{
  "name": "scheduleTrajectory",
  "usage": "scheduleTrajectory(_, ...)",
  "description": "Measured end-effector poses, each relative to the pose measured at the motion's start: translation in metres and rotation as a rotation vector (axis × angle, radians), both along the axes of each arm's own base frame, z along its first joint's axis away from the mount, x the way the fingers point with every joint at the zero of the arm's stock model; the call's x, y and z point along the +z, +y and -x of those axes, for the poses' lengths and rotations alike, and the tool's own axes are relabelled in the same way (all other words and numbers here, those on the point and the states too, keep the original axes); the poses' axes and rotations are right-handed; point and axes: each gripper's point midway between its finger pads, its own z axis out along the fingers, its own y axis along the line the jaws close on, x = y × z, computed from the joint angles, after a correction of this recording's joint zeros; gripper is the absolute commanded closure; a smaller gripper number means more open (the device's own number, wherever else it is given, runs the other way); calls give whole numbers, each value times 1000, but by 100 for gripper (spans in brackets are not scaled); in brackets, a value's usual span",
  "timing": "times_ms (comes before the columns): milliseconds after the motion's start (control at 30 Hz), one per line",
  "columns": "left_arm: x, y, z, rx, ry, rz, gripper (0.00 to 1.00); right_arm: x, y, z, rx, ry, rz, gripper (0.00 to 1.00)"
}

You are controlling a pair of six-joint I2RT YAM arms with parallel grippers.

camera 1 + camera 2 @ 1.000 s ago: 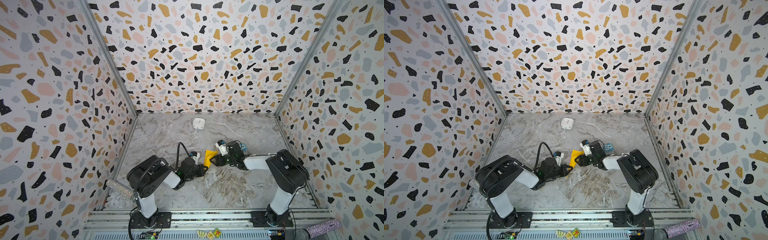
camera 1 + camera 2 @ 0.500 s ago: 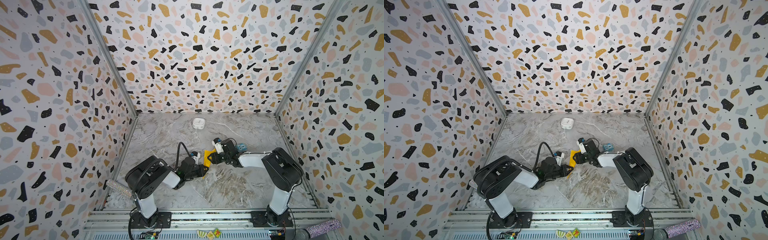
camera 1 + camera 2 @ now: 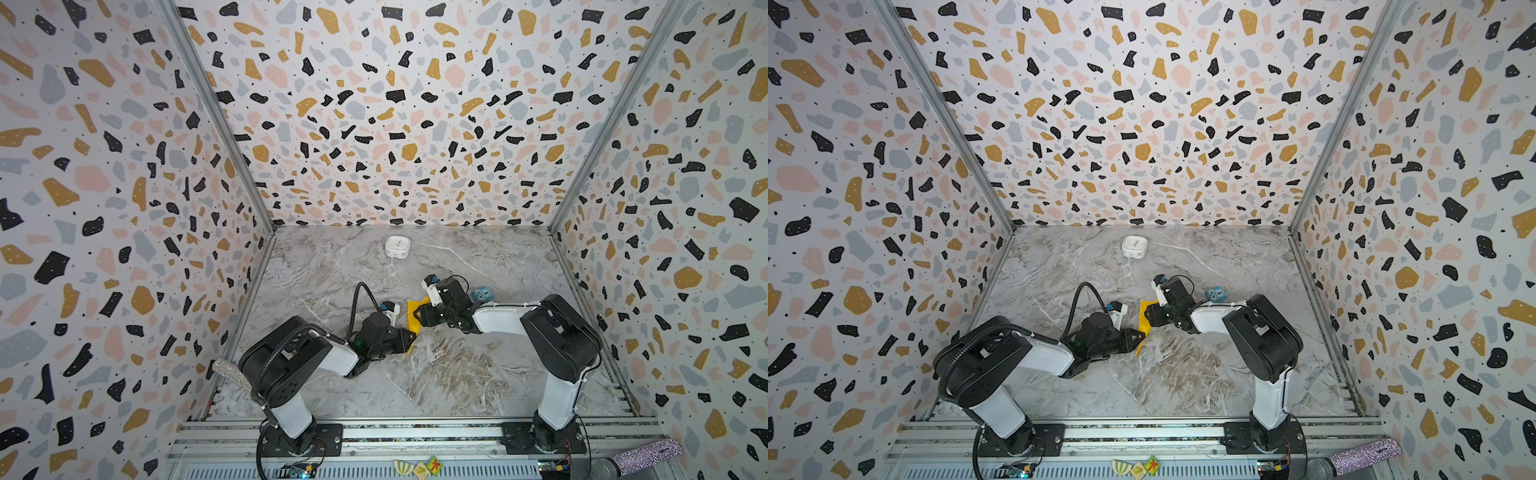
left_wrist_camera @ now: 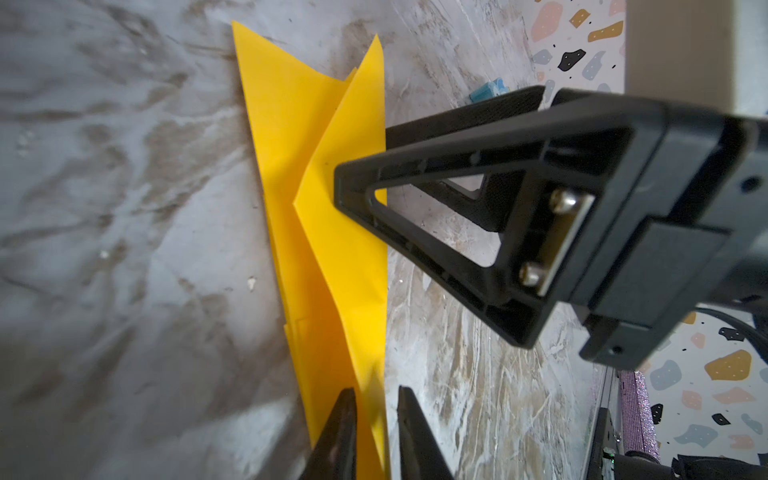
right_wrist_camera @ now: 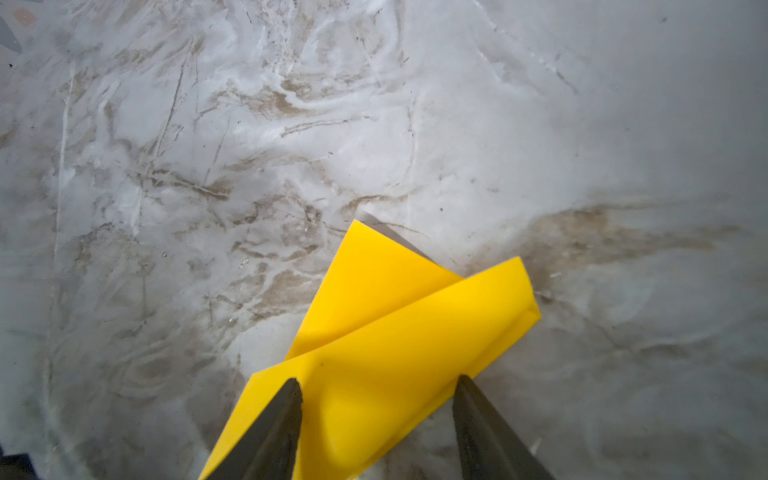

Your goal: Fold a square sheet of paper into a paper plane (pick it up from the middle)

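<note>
Left wrist view shows the left gripper (image 4: 375,392) has just opened a little, so it sits loose around the folded yellow paper (image 4: 291,124) standing on the table (image 4: 124,208) between the arms, while the right gripper (image 5: 377,378), partly open, has come close to take the next fold.

My right gripper (image 3: 419,316) hid much of the paper plane (image 3: 413,309) from above; the picture's edge cut off my left fingers (image 4: 343,436).
</note>
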Motion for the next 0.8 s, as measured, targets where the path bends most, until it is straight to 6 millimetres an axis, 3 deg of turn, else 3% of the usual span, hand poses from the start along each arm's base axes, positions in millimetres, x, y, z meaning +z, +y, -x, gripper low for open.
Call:
scheduleTrajectory(333,-4,1,4,-19,5,-20,66,0,1,-2,-7,0,0,40)
scheduleTrajectory(800,-4,2,5,-70,-51,-68,66,-1,1,-4,-14,0,2,42)
